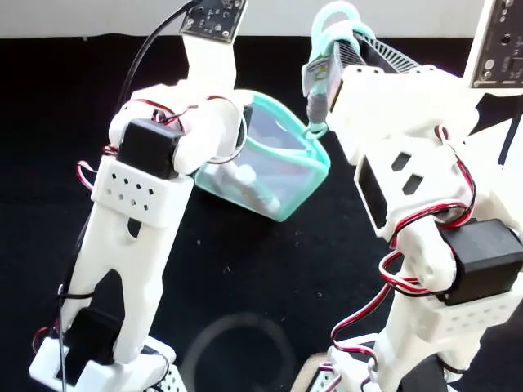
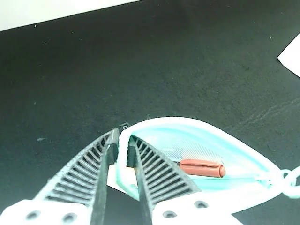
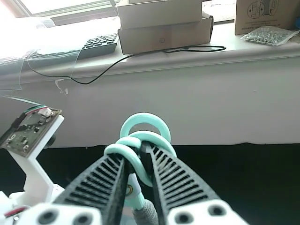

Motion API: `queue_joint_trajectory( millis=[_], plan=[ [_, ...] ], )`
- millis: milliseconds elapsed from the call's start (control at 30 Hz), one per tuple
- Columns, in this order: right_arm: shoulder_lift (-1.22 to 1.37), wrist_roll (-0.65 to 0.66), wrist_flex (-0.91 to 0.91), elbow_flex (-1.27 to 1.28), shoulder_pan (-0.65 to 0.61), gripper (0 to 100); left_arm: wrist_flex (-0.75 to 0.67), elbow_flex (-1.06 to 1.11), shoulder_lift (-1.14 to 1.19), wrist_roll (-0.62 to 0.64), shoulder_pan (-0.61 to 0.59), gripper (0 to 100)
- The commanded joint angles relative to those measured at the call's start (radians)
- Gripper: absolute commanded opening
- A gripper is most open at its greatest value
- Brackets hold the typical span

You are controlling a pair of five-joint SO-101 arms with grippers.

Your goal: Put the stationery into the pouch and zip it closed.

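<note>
The mint-green pouch [image 1: 286, 175] sits tilted between the two arms, toward the far side of the black table [image 1: 245, 269], with its mouth unzipped. In the high view the left arm's body hides its claw, but the left wrist view shows the left gripper [image 2: 121, 143] pinched narrow on the pouch's rim. That view also looks into the mouth, where a reddish-brown cylinder [image 2: 201, 169] lies inside. From above, a white pen-like piece [image 1: 253, 188] shows through the clear wall. The right gripper [image 3: 133, 157] is clamped on the pouch's mint loop [image 3: 143, 129], held up above the pouch's right corner. Behind it the right wrist view shows a white ledge with cardboard boxes [image 3: 164, 23] and a keyboard [image 3: 98, 44].
</note>
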Motion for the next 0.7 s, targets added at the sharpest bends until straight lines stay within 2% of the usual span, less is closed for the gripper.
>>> queue_joint_trajectory(
  millis=[0, 300, 533, 667],
  plan=[
    [-0.039, 0.048, -0.008, -0.061, -0.008, 0.5, 0.06, -0.033, 0.007, 0.008, 0.036, 1],
    [-0.028, 0.069, 0.001, -0.137, -0.008, 0.5, 0.064, -0.021, 0.018, 0.005, 0.038, 1],
    [-0.028, 0.071, -0.004, -0.062, -0.008, 0.5, 0.126, -0.01, 0.008, 0.011, 0.039, 24],
    [-0.028, 0.106, -0.002, -0.022, -0.004, 0.5, 0.17, -0.039, -0.007, 0.012, 0.044, 28]
  ],
)
